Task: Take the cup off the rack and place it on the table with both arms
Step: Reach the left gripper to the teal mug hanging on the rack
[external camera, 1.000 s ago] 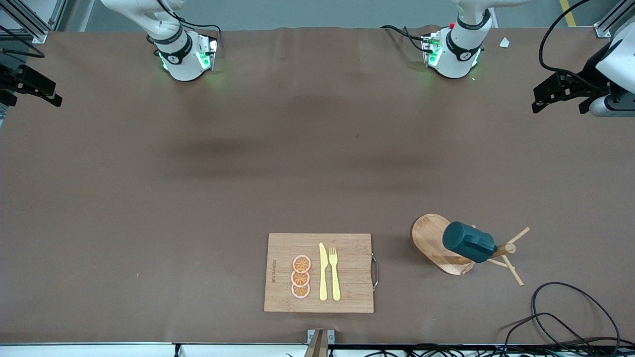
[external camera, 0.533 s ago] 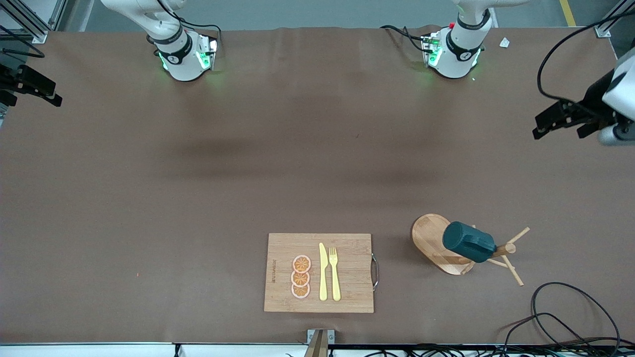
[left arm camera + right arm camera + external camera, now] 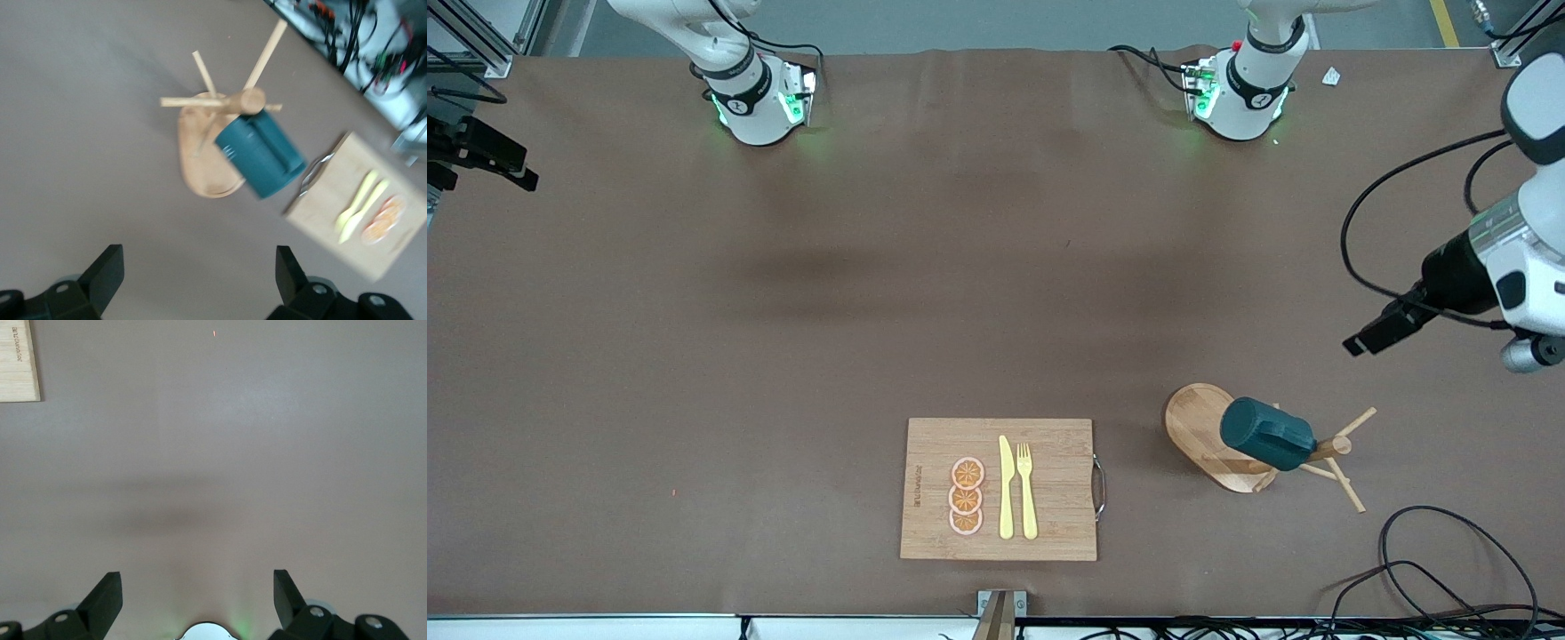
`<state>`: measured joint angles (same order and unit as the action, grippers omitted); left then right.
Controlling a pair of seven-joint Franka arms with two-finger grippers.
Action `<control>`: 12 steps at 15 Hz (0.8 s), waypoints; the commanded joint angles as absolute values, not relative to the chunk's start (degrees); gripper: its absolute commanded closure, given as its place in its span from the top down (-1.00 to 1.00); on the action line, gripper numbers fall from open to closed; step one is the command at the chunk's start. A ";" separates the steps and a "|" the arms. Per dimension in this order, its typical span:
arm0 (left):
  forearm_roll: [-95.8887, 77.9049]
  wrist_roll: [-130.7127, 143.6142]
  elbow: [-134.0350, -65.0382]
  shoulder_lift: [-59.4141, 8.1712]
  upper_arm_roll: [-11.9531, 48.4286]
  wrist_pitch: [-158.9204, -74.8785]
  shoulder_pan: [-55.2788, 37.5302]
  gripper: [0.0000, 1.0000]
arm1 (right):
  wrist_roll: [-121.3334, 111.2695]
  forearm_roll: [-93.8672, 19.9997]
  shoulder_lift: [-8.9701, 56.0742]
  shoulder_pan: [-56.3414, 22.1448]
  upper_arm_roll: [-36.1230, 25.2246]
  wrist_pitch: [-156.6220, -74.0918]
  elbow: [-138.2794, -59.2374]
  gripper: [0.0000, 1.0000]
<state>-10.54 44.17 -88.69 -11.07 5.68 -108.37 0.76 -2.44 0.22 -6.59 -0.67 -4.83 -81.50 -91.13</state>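
The dark teal cup (image 3: pixel 1265 434) hangs tilted on the wooden rack (image 3: pixel 1197 425), which stands on the brown table (image 3: pixel 871 293) toward the left arm's end. My left gripper (image 3: pixel 1360 342) is open and empty, in the air above the table beside the rack. In the left wrist view the cup (image 3: pixel 263 155) and the rack's oval base (image 3: pixel 200 167) lie ahead of the open left gripper (image 3: pixel 199 273). My right gripper (image 3: pixel 523 174) waits at the right arm's end of the table. It is open and empty over bare table in the right wrist view (image 3: pixel 198 600).
A bamboo cutting board (image 3: pixel 1000 489) with a yellow knife, a fork and orange slices lies beside the rack, near the table's front edge. It also shows in the left wrist view (image 3: pixel 373 220). Black cables (image 3: pixel 1449 569) loop on the table nearer the camera than the rack.
My left gripper has swung from the table's end toward the rack and the front camera. The cup, the rack and the right arm have not moved.
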 commanded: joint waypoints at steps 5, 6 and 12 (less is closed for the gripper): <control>-17.22 61.70 -88.42 -18.18 6.68 -119.43 0.35 1.00 | -3.25 0.53 -7.82 0.61 -4.04 -81.56 -92.11 1.00; -19.31 62.40 -88.59 -18.98 6.68 -120.75 0.35 1.00 | -3.25 0.44 -7.82 0.53 -4.04 -81.56 -92.11 1.00; -22.49 62.14 -88.59 -23.37 6.68 -123.57 0.35 1.00 | -3.25 0.44 -7.82 0.62 -4.13 -81.56 -92.11 1.00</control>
<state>-20.94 61.91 -89.03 -22.50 6.53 -122.17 0.40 -2.47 0.22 -6.59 -0.67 -4.86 -81.50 -91.13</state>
